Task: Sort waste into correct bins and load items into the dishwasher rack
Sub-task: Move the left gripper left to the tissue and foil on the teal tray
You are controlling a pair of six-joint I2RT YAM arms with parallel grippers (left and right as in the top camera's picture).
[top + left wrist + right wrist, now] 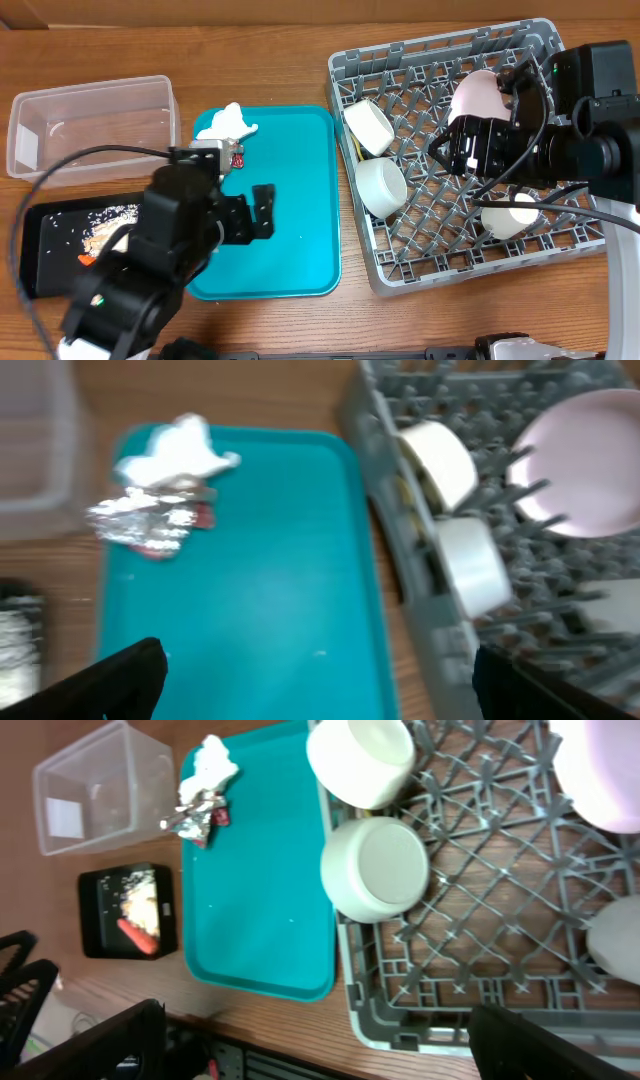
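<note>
The left gripper [315,682], open and empty like the right gripper [310,1040], hovers over the tray [270,600]; ahead-left, the foil [150,525] touches the napkin [180,448], so one pinch may lift both and missort them.

Boxy matte-black arms [150,260]; thin black cables [80,158]; black fingers [130,670]; green light [553,68], left arm.

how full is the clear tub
Empty: the tub shows only bare clear floor; napkin and foil lie on the teal tray.
</note>
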